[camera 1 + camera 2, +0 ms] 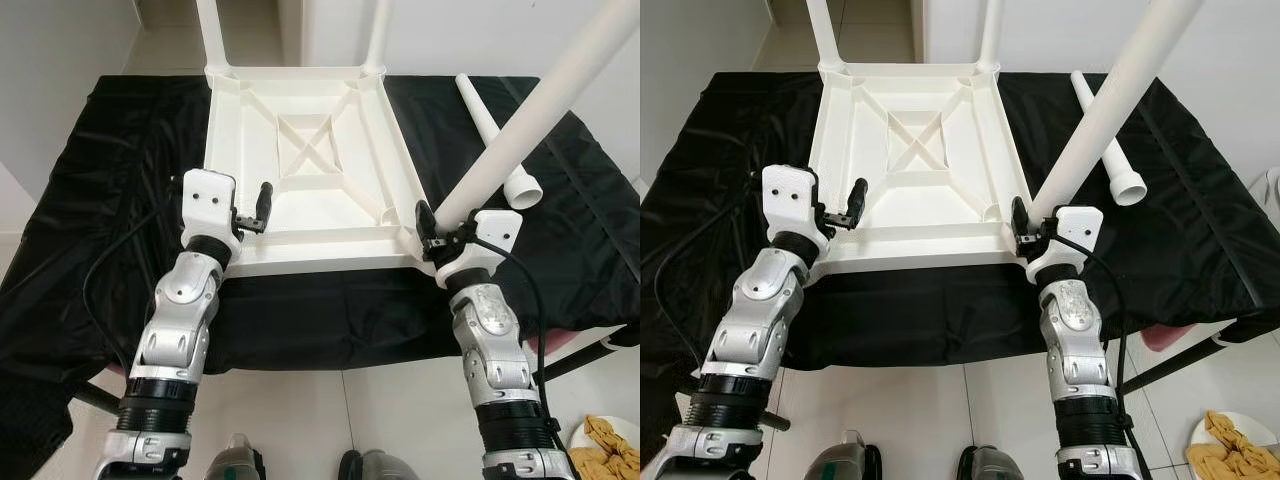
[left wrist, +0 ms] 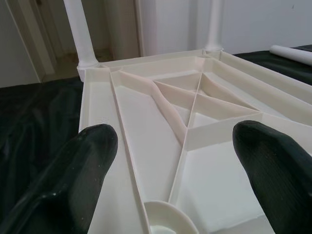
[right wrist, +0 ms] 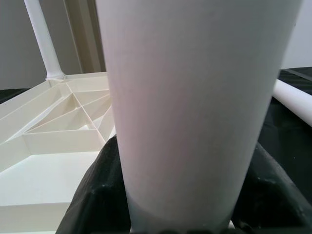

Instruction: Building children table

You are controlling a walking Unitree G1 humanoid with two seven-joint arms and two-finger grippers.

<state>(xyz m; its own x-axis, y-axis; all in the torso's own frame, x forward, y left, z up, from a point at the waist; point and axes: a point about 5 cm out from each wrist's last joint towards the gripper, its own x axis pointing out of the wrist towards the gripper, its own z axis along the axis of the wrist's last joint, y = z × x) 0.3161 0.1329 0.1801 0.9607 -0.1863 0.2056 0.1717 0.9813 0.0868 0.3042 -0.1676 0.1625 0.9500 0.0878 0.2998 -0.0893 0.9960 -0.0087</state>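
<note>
**Third leg gripped at the near corner of the upturned table**

Here's the white tabletop (image 1: pixel 300 150), lying upside down on the black cloth (image 1: pixel 120 200), ribbed underside facing up with its crossed braces in plain sight. Two legs stand upright in the far corners, the far left leg (image 1: pixel 208 30) and the far right leg (image 1: pixel 378 30).

Over on the right, the right gripper (image 1: pixel 440 225) has its black fingers clenched around a long white leg (image 1: pixel 530 120), low on the tube, right at the tabletop's near right corner. The leg leans up and away to the right. Whether its foot is seated in the corner socket is hard to say; the gripper hides the joint.

The left gripper (image 1: pixel 258 208) hovers over the near left corner, fingers spread apart and holding nothing. In its wrist view, the fingers (image 2: pixel 73 175) frame the tabletop's ribbed underside, with a small curved rib at the bottom.

A spare leg (image 1: pixel 495 140) lies flat on the cloth just beyond the tabletop's right edge, flared end toward the robot.
</note>
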